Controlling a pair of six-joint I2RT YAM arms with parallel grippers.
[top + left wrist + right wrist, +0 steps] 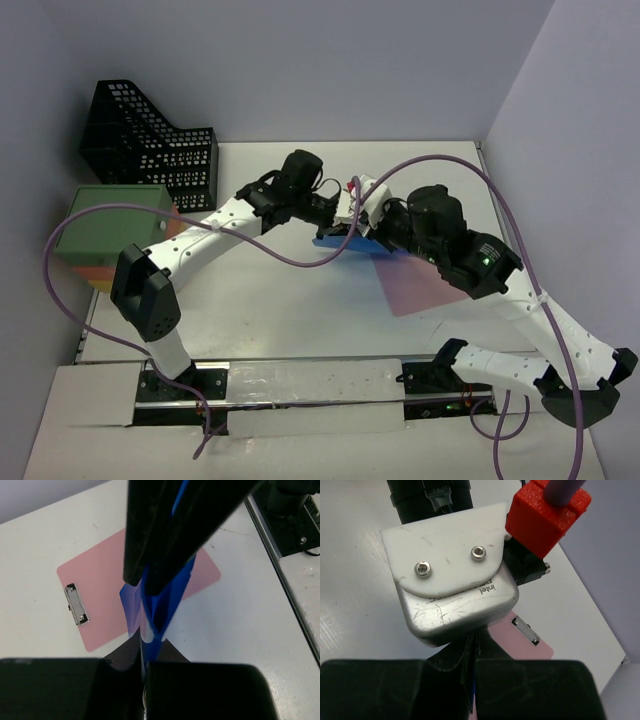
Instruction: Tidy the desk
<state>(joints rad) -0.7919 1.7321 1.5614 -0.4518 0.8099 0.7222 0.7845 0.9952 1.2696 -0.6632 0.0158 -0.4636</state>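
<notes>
Rack [150, 140] and green box [108, 228] stand well left of the pink clipboard [415, 285], which lies flat on the desk [280, 310] beneath both arms. Just above the clipboard's left edge, the left gripper [145, 667] pinches a blue folder [160, 600]. The right gripper [471, 677] is pressed onto the same folder. Tidying looks barely begun: the folder is in mid-air and the clipboard unfiled.
</notes>
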